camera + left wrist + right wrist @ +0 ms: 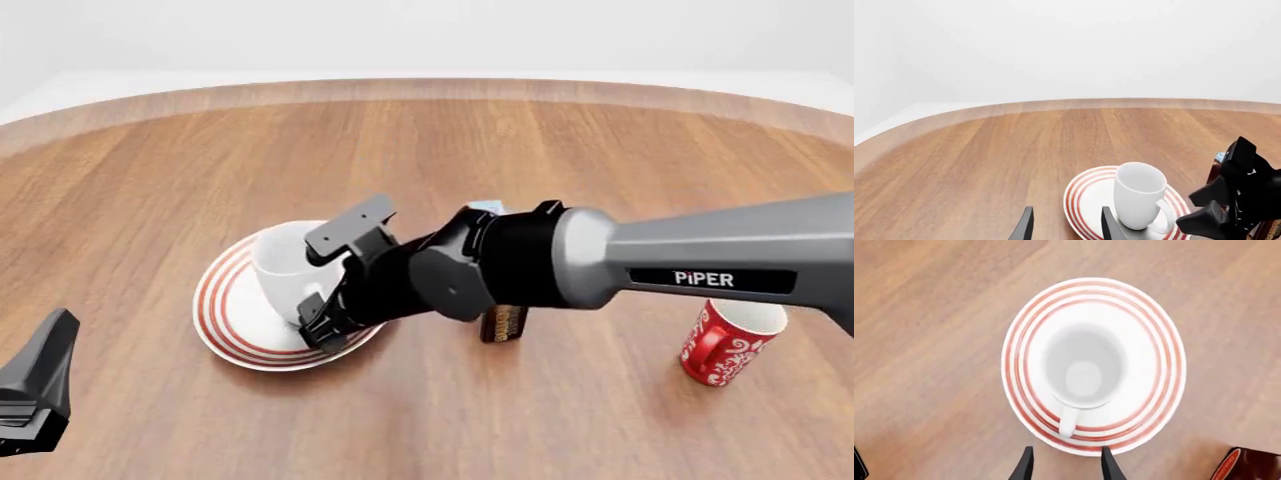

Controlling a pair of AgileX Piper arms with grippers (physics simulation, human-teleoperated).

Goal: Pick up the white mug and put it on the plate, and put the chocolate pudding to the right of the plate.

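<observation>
The plate (1157,330), round and white with red rings, lay on the wooden table (561,140) with the white mug (1084,365) standing upright at its centre, handle turned toward the right gripper (1064,462). By these views the first step looked done: the mug sat on the plate, touched by neither gripper.

The right arm (721,255) reached across from the right, and its gripper hovered above the plate's near rim. Its fingers (1025,465) were spread and held nothing, the mug's handle just beyond their tips.

The left gripper (1064,225) hung back on the near left, well apart from the plate. It too was spread and empty.

A red mug (727,342) with white patterns stood far to the right, not part of the job.

The chocolate pudding (503,322), smallest of the task's things, showed only as a dark box edge under the right arm, just beside the plate on its right. Whether it already sat where the task wants it could not be told surely. The next move likely called for the right gripper to shift off the plate and line up over the box.
</observation>
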